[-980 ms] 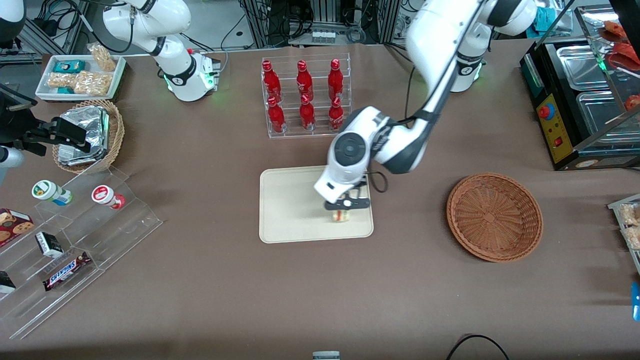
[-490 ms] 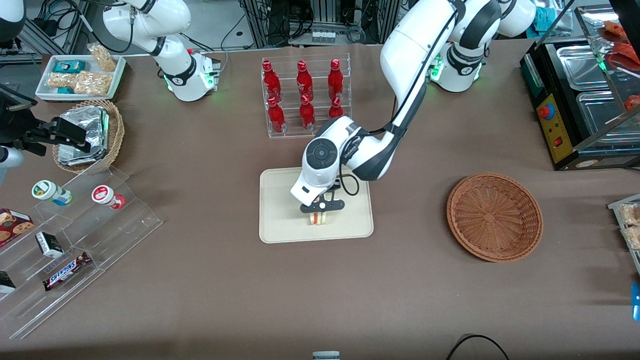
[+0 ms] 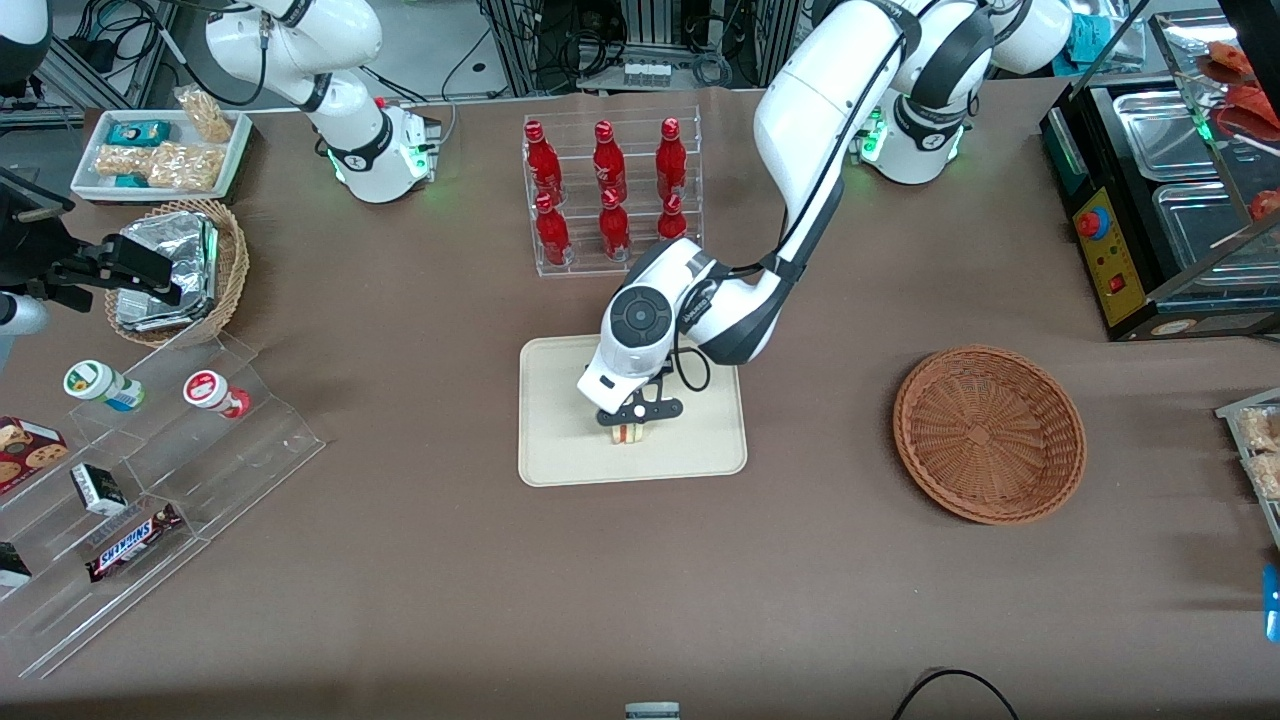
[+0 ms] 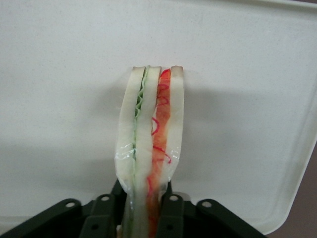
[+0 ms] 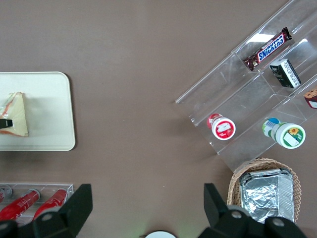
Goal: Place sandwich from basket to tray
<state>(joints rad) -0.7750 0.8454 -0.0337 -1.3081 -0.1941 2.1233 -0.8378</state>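
Observation:
The sandwich (image 3: pixel 627 433), a clear-wrapped wedge of pale bread with green and red-orange layers, is pinched between my gripper's black fingers (image 4: pixel 171 201). My gripper (image 3: pixel 630 424) is shut on it low over the middle of the cream tray (image 3: pixel 560 445). The wedge's long flat side faces the tray's surface (image 4: pixel 59 99); whether it touches I cannot tell. From the right wrist view the sandwich (image 5: pixel 15 116) shows over the tray (image 5: pixel 49 109). The reddish-brown basket (image 3: pixel 988 433) lies empty toward the working arm's end of the table.
A clear rack of red bottles (image 3: pixel 610 195) stands farther from the front camera than the tray. Toward the parked arm's end are a stepped acrylic shelf with snacks (image 3: pixel 150 470), a tan basket of foil packs (image 3: pixel 175 270) and a white snack tray (image 3: pixel 160 150).
My gripper carried the sandwich across the tray toward the parked arm's end, from near the tray's edge to its middle, and has nearly stopped in the last half second.

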